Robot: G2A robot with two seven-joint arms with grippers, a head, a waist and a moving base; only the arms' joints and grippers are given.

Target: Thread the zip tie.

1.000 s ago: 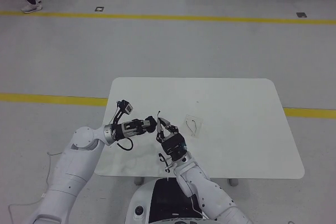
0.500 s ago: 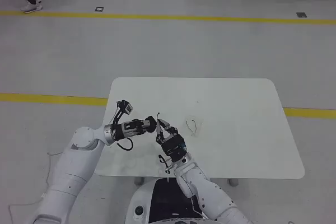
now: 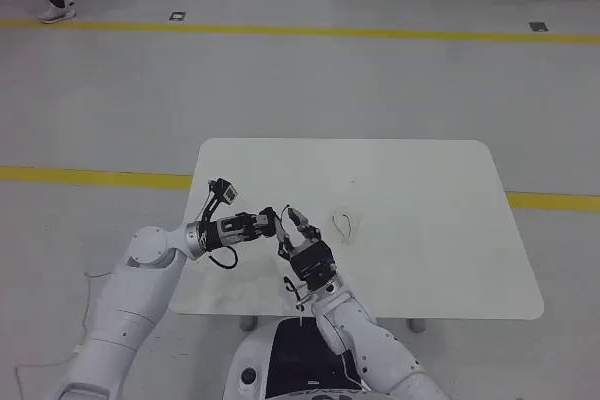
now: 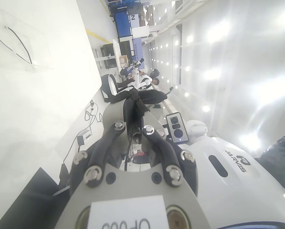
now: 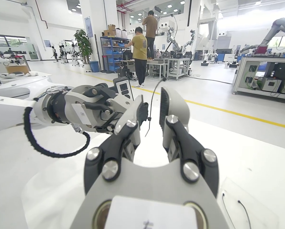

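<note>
The left gripper [image 4: 134,110] pinched the tie [image 5: 154,94]. The right gripper [image 5: 153,102] was spread, one pad [image 5: 163,106] either side of the tie. A bag [image 3: 346,222] lay near it.

The two pincers crowd each other above the near left part of the white tabletop [image 3: 430,190]: the left pincer [image 3: 276,222] sits just beside the right pincer [image 3: 298,222], whose parted fingers leave a narrow gap (a thin black zip tie [image 5: 154,97] stands in it). Just to their right lies a clear plastic sheet [image 3: 346,224]; beyond it the surface runs open to the far and right edges.
</note>
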